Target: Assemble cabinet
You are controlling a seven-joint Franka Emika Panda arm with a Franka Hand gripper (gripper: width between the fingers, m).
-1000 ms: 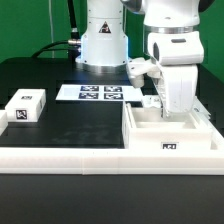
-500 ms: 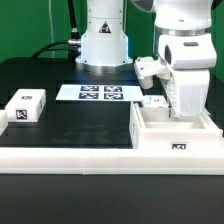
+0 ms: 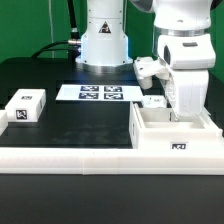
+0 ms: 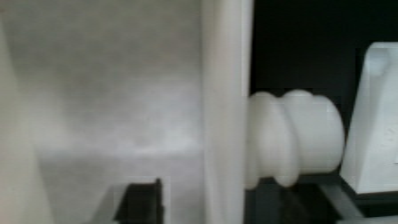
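Note:
The cabinet (image 3: 176, 131), a large white open box with a tag on its front, stands at the exterior view's right against a long white rail. My gripper (image 3: 183, 112) reaches down into it at its back. In the wrist view my two dark fingers (image 4: 143, 202) stand on either side of a thin white cabinet wall (image 4: 224, 100), one close against it and the other a little apart. The gripper (image 4: 208, 205) is partly open and opening. A ribbed round white piece (image 4: 295, 136) lies just outside the wall.
A small white tagged block (image 3: 25, 106) sits at the exterior view's left. Another small white part (image 3: 155, 100) lies just behind the cabinet. The marker board (image 3: 100, 94) lies in front of the robot base. The long white rail (image 3: 65, 156) runs along the front.
Between one second and half a second ago the gripper and the cabinet shifted together toward the exterior view's right. Since then nothing but the opening jaws has moved.

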